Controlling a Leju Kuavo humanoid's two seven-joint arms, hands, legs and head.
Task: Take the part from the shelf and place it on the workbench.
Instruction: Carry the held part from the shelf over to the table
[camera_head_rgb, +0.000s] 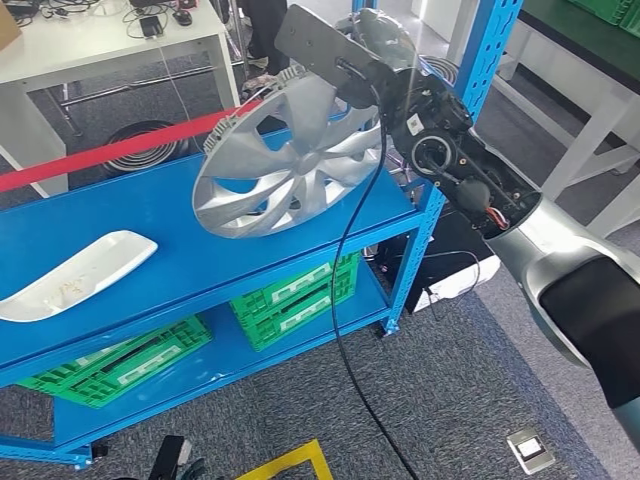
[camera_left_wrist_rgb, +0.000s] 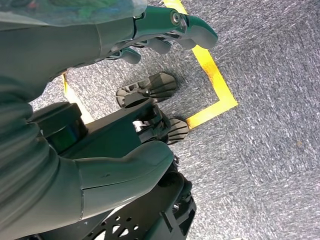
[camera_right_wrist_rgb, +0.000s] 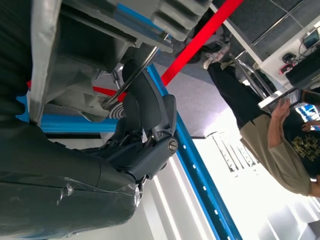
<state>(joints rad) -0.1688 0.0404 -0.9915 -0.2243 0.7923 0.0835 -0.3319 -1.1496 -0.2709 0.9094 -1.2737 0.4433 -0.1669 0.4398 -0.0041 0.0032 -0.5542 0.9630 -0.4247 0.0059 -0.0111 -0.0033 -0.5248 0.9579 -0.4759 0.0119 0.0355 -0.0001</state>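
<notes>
The part is a silver hubcap with curved spokes. It hangs tilted in the air above the top board of the blue shelf. My right hand holds it at its upper rim, reaching in from the right. In the right wrist view the dark fingers curl around the rim of the hubcap. My left hand hangs over the grey carpet, its fingers apart and nothing in it.
A white curved part lies on the shelf's left end. Green crates sit on the lower board. A blue upright stands beside my right arm. A bench is at the far right, with red tape and a white table behind the shelf. A person stands near.
</notes>
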